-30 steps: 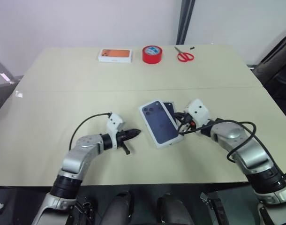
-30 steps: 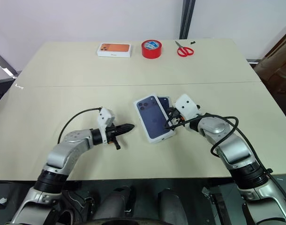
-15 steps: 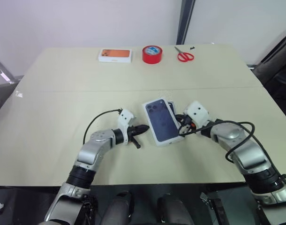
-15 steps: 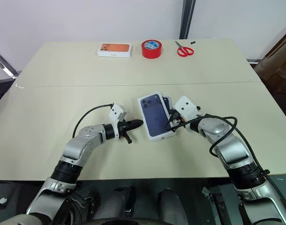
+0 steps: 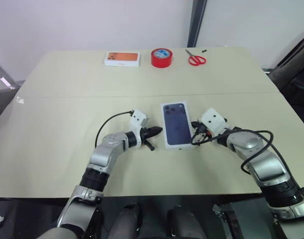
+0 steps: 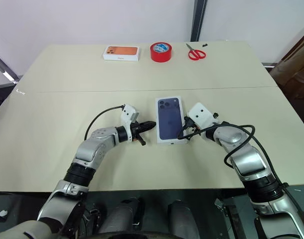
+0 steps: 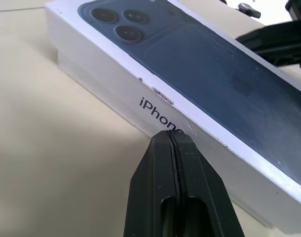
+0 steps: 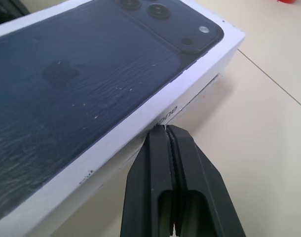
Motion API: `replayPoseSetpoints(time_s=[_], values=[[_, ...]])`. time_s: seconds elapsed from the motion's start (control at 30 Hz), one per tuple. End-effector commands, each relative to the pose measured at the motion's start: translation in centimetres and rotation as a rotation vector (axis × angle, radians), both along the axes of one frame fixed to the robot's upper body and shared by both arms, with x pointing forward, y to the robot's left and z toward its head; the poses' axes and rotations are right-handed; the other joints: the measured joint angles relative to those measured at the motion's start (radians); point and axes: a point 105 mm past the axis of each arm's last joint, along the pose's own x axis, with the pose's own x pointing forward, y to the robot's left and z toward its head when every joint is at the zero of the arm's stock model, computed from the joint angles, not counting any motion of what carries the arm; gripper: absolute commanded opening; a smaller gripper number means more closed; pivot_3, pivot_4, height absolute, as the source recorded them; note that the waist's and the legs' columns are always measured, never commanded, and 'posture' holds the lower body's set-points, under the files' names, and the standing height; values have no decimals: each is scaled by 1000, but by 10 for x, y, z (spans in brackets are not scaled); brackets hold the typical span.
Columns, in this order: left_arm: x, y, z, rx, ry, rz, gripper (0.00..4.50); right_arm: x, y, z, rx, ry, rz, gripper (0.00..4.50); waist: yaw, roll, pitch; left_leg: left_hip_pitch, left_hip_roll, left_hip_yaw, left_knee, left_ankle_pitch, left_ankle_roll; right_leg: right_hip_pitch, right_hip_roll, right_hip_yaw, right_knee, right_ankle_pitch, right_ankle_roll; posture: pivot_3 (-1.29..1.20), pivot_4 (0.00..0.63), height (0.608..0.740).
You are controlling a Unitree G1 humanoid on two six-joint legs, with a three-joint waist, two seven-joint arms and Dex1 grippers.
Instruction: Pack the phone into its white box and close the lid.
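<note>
Black fingers pinched together, the left hand [image 5: 156, 131] and right hand [image 5: 196, 134] flank the lid [image 5: 178, 124], apparently squaring it over the white box. Phone presumably inside, unseen. Far along the desk [image 5: 67, 104]: orange-printed box [image 5: 122, 59], tape [image 5: 161, 57], scissors [image 5: 196, 59].

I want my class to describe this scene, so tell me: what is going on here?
A two-armed robot is working on a white phone box on a beige table. The lid, printed with a dark blue phone, sits on the box. The left claw and the right claw are both shut, their tips at opposite long sides of the lid. An orange-picture box, red tape and scissors lie along the far edge.
</note>
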Motion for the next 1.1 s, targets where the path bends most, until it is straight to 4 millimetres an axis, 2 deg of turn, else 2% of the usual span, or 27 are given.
replayPoseSetpoints(time_s=[0.03, 0.43, 0.63, 0.77, 0.9, 1.0, 1.07, 1.1], values=[[-1, -12, 15, -35, -58, -38, 0, -1, 6, 8, 16, -32, 20, 48, -1, 0, 0, 0, 0, 0, 0, 0, 0, 0, 0, 0, 0, 0, 0, 0, 150, 734], [-4, -11, 17, -37, -65, -39, 0, -4, 4, -1, -35, -11, 31, 48, 0, 0, 0, 0, 0, 0, 0, 2, -3, 0, 0, 0, 0, 0, 0, 0, 150, 734], [-4, -1, 16, -16, -70, -22, 0, 3, -8, -2, -116, -33, 4, 48, -1, 0, 0, 0, 0, 0, 0, 2, -4, 0, 0, 0, 0, 0, 0, 0, 150, 734], [1, 8, 25, -39, -73, 8, 0, 14, -21, 16, -93, -94, -56, 48, -2, 0, 0, 0, 0, 0, 0, 2, -4, 0, 0, 0, 0, 0, 0, 0, 150, 734], [9, 13, 31, -25, -93, 21, 0, 23, -25, 33, -115, -166, -55, 48, -3, 0, 0, 0, 0, 0, 0, 2, -4, -1, 0, 0, 0, 0, 0, 0, 150, 734], [17, 11, 44, -68, -106, 34, 0, 27, -16, 52, -34, -230, -33, 48, -2, 0, 0, 0, 0, 0, 0, 3, -5, 0, 0, 0, 0, 0, 0, 0, 150, 734], [22, 2, 57, -129, -105, 27, 0, 26, -7, 54, 28, -219, -4, 48, -1, 0, 0, 0, 0, 0, 0, 3, -5, 0, 0, 0, 0, 0, 0, 0, 150, 734], [23, -5, 61, -163, -91, 17, 0, 24, -3, 49, 30, -199, 16, 48, 1, 0, 0, 0, 0, 0, 0, 3, -5, 0, 0, 0, 0, 0, 0, 0, 150, 734]])
